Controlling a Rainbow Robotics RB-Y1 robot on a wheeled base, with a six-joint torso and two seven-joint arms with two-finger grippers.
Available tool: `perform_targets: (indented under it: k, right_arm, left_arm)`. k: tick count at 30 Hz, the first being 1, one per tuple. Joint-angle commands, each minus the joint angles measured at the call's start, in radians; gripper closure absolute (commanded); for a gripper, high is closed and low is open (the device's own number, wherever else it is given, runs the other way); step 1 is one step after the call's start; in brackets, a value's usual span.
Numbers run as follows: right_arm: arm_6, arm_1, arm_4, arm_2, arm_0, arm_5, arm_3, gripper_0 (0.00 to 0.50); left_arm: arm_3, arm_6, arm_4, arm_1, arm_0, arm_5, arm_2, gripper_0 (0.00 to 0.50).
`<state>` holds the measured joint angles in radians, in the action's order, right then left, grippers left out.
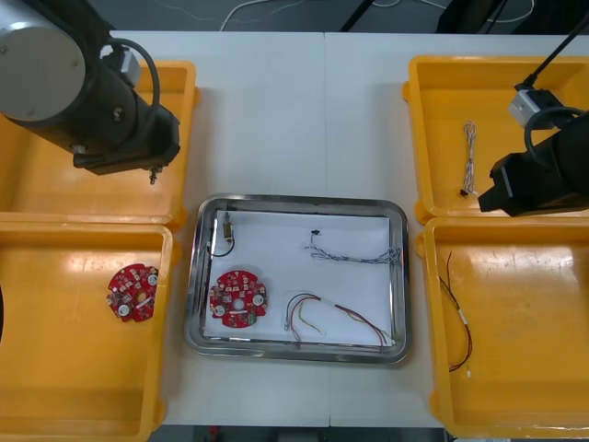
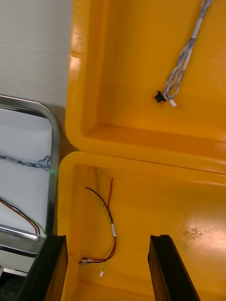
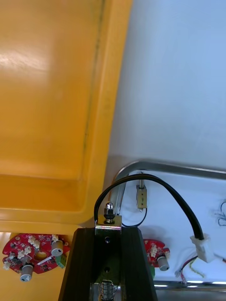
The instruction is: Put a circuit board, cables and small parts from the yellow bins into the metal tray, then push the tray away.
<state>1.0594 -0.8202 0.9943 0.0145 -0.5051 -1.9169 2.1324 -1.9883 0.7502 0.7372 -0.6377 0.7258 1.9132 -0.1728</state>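
Delivery under way: the left pincer (image 3: 108, 229), clamped tight on a small metal part (image 3: 108, 217) whose black cable (image 3: 141, 177) loops out to a white connector (image 3: 203, 247), hangs over the far-left yellow bin (image 1: 184, 92), near the far-left corner of the metal tray (image 1: 402, 276). The tray, on the light surface (image 1: 294, 110) between the bins, already carries a red circuit board (image 1: 237, 299), a blue and white twisted cable (image 1: 359, 254), a red and yellow cable (image 1: 336, 318) and a similar metal part (image 1: 224, 235) with its own black lead.

The step in hand looks to be late loading. The next move calls for a short carry over the tray rim and a release low enough that the trailing cable lands inside, ahead of the push away.

The right pincer (image 2: 107, 240), fingers wide apart and empty, waits above the seam of the two right-hand bins (image 2: 141, 155), with a spare red and yellow cable (image 2: 112, 221) just beyond its fingertips.

From above, the arms' bulk covers most of both pincers, and the held part reads as a speck. In the left wrist view the fingers cut off part of the tray's board. Whether the held part matches the one in the tray cannot be told.
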Motion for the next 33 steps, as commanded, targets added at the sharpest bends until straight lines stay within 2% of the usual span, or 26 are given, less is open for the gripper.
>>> perform_targets:
  k: [1, 8, 14, 21, 25, 33]
  right_arm:
    - [-0.035, -0.056, 0.017, 0.093, 0.06, -0.003, 0.034, 0.0]
    - [-0.018, -0.085, 0.023, 0.194, 0.151, -0.003, 0.035, 0.0]
    - [-0.002, -0.089, 0.02, 0.265, 0.22, -0.003, 0.034, 0.0]
    - [0.016, -0.088, -0.002, 0.306, 0.267, -0.003, 0.035, 0.0]
    - [0.025, -0.088, -0.013, 0.317, 0.287, -0.003, 0.035, 0.0]
    - [0.024, -0.077, -0.051, 0.317, 0.324, -0.003, 0.034, 0.0]
  left_arm:
    - [-0.064, -0.074, 0.014, -0.033, -0.008, 0.007, -0.074, 0.5]
    - [-0.098, -0.196, 0.014, 0.0, -0.003, 0.007, -0.174, 0.5]
    - [-0.093, -0.224, -0.061, 0.044, 0.0, 0.007, -0.257, 0.5]
    - [-0.078, -0.239, -0.096, 0.075, 0.012, 0.004, -0.323, 0.5]
    - [-0.064, -0.244, -0.127, 0.087, 0.015, -0.042, -0.375, 0.5]
    - [0.051, -0.233, -0.188, 0.145, 0.047, -0.141, -0.456, 0.5]
